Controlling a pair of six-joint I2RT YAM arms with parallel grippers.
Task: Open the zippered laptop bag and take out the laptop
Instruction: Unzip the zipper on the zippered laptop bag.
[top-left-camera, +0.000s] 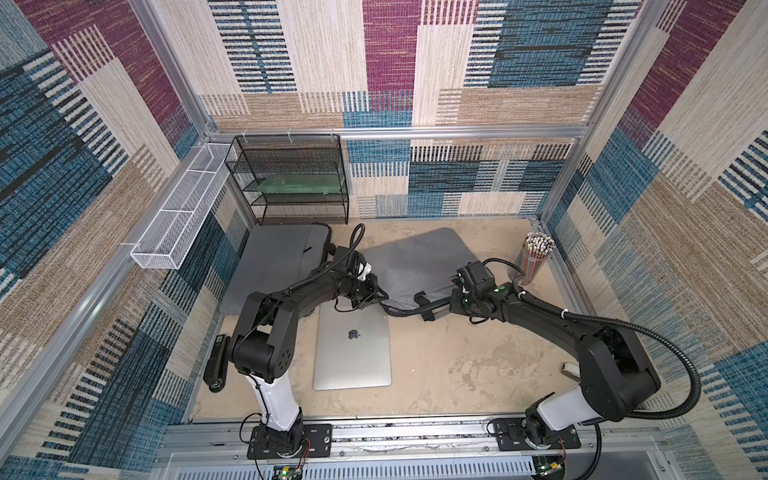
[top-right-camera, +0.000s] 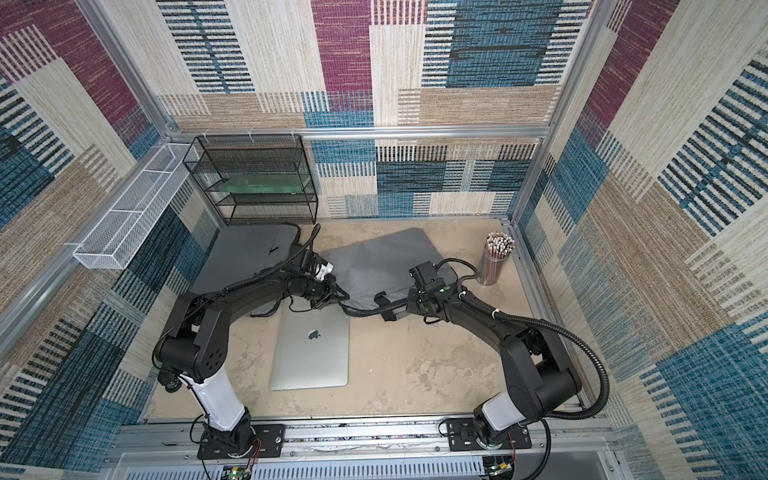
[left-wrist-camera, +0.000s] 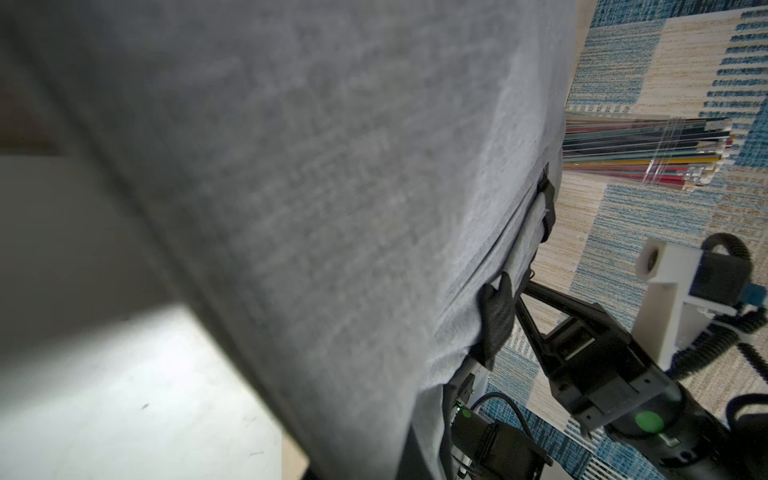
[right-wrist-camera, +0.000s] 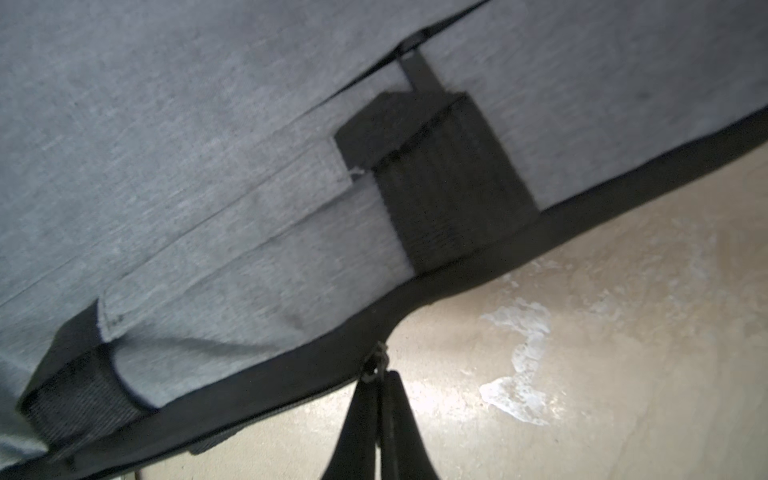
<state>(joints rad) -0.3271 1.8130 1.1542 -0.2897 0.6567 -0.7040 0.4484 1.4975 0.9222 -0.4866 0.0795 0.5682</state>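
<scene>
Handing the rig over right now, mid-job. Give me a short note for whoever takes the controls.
Left gripper: shut at the laptop bag's near left corner, apparently pinching its edge.
Right gripper: shut on the zipper pull on the bag's near edge.
Another laptop: closed, flat on the table in front of the bag, outside it.
A second grey bag lies rear left.
Done: zipper pull gripped; how far the zip runs open is not visible.
To do: finish unzipping the bag, then take out its laptop.

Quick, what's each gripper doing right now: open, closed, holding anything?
Left gripper: closed, apparently pinching the laptop bag at its corner; fingertips hidden.
Right gripper: closed on the zipper pull.
</scene>
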